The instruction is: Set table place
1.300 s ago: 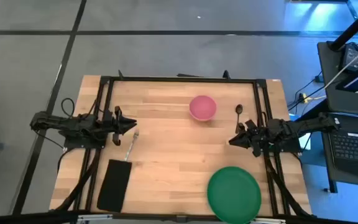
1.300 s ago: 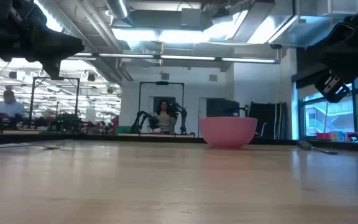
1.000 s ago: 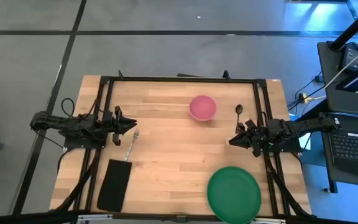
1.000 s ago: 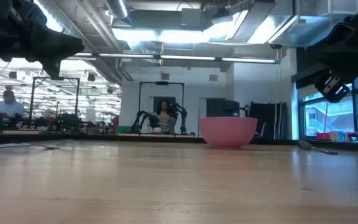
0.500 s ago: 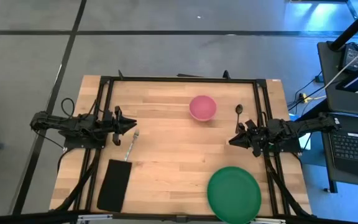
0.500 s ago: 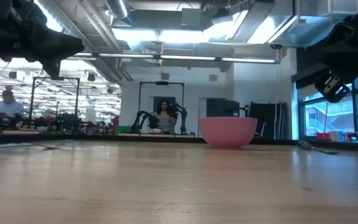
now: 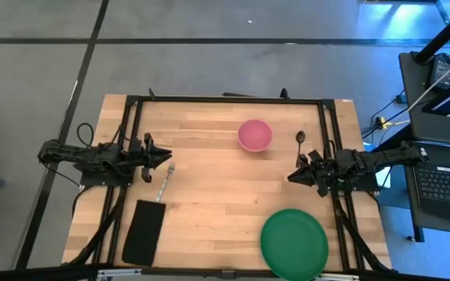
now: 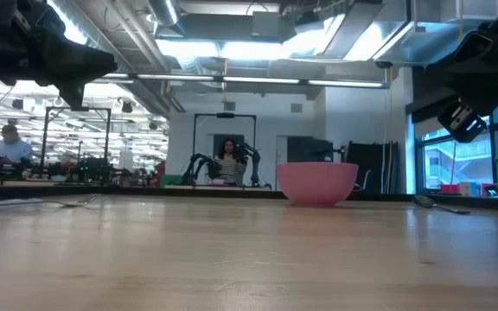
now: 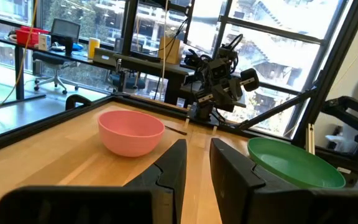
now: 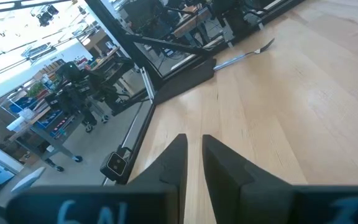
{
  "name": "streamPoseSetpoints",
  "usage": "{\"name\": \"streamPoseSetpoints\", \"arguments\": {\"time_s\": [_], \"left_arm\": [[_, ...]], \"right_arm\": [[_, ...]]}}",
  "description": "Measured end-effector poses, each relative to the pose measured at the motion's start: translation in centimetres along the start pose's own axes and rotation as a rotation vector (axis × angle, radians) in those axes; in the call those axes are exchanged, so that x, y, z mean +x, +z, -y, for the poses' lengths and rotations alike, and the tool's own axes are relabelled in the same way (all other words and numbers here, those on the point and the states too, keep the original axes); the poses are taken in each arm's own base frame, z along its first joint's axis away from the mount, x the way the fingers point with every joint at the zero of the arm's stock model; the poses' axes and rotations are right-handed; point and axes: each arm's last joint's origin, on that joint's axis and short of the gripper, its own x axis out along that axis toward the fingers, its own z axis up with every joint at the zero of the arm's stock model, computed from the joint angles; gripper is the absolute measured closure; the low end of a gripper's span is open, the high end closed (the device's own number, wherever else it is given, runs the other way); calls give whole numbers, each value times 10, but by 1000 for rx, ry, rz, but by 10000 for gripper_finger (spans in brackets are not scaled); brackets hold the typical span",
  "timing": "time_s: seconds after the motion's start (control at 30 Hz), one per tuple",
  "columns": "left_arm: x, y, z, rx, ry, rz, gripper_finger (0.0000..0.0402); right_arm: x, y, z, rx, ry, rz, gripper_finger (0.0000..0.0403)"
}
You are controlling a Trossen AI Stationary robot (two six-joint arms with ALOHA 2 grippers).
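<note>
The green plate point(image 7: 294, 243) lies near the table's near edge, right of centre. The pink bowl point(image 7: 255, 134) stands near the far edge, with the dark spoon point(image 7: 301, 138) lying to its right. The silver fork point(image 7: 164, 181) lies flat on the left, near my left gripper point(image 7: 166, 158). That gripper hovers slightly open at the left rail and points toward the table's middle. My right gripper point(image 7: 291, 177) hovers slightly open at the right rail, between spoon and plate. The left wrist view shows the bowl point(image 9: 131, 131) and the plate point(image 9: 294, 163) past the gripper point(image 9: 197, 142). The right wrist view shows the fork point(image 10: 247, 53) beyond the gripper point(image 10: 194, 137).
A black rectangular cloth point(image 7: 143, 232) lies at the near left corner, just below the fork. Black rails point(image 7: 225, 100) frame the wooden table point(image 7: 217, 195). A laptop desk point(image 7: 444, 156) stands off the right side. People show in the room point(image 8: 228, 162) beyond the table.
</note>
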Motion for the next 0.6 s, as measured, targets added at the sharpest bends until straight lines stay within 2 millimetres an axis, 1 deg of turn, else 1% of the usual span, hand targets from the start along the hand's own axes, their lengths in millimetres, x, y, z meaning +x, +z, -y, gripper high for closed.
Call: {"name": "streamPoseSetpoints", "arguments": {"time_s": [0.4, 0.6], "left_arm": [[0, 0, 0, 0, 0, 0, 335], [0, 0, 0, 0, 0, 0, 335]], "right_arm": [[0, 0, 0, 0, 0, -1, 350], [0, 1, 0, -22, -22, 26, 350]]}}
